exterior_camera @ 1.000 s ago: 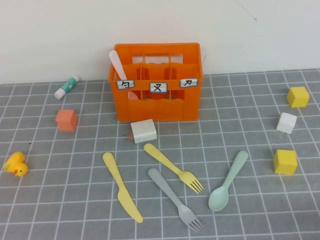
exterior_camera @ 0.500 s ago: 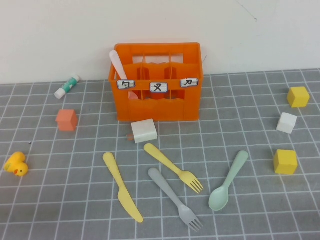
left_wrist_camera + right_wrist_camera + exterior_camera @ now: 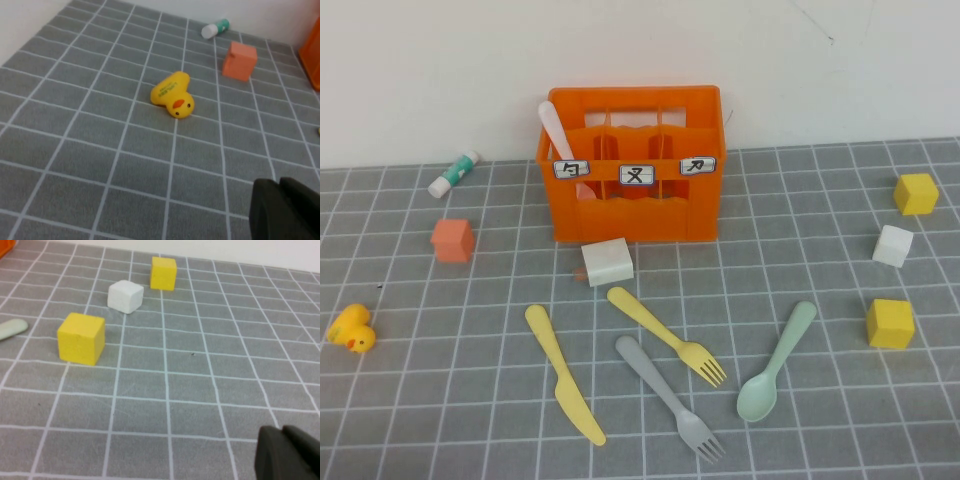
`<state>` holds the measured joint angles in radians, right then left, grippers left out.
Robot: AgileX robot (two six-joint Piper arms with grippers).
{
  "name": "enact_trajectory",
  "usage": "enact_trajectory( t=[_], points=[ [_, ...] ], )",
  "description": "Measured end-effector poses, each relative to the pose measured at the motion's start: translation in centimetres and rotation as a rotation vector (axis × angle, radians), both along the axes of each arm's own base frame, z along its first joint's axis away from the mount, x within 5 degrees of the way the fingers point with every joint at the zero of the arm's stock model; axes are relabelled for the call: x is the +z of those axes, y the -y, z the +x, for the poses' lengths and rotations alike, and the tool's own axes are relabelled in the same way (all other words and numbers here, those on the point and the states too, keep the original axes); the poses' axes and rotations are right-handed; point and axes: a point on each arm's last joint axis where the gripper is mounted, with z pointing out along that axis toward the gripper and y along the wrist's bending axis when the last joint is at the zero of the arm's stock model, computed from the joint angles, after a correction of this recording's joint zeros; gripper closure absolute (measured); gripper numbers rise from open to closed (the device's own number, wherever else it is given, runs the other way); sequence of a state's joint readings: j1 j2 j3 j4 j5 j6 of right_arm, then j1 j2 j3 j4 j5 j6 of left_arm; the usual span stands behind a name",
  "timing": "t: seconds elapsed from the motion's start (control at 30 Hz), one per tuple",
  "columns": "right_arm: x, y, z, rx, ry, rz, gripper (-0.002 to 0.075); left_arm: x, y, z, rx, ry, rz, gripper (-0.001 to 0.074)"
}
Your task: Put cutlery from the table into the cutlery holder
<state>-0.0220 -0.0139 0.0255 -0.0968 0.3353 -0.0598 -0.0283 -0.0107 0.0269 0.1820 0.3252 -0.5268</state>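
The orange cutlery holder [image 3: 630,215] stands at the back of the grey gridded table [image 3: 800,280]. A pink spoon [image 3: 555,132] stands in its left compartment. The yellow knife [image 3: 564,373], yellow fork [image 3: 667,335], grey fork [image 3: 670,397] and mint-green spoon [image 3: 777,360] lie on the table in front of it. Neither arm shows in the high view. My left gripper [image 3: 282,207] is shut and empty, well above the table, short of the yellow duck [image 3: 172,93]. My right gripper [image 3: 287,452] is shut and empty near the yellow cubes; the mint spoon's handle tip [image 3: 12,328] shows there.
A white block [image 3: 608,261] lies just in front of the holder. An orange-pink cube [image 3: 452,240], a duck [image 3: 350,328] and a small tube [image 3: 454,173] are on the left. Two yellow cubes [image 3: 916,193] [image 3: 890,323] and a white cube [image 3: 893,245] are on the right.
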Motion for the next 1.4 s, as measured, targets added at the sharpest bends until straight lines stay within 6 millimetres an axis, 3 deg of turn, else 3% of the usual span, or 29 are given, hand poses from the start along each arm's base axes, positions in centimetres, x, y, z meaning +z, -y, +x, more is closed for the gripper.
enact_trajectory(
  t=[0.47, 1.4],
  points=[
    [0.0, 0.0, 0.0, -0.001, 0.0, 0.0, 0.0729, 0.0, 0.82, -0.05, -0.12, -0.01, 0.089, 0.0736],
    [0.0, 0.0, 0.0, -0.001, 0.0, 0.0, 0.0729, 0.0, 0.82, -0.05, -0.122, -0.01, 0.098, 0.0736]
  ],
)
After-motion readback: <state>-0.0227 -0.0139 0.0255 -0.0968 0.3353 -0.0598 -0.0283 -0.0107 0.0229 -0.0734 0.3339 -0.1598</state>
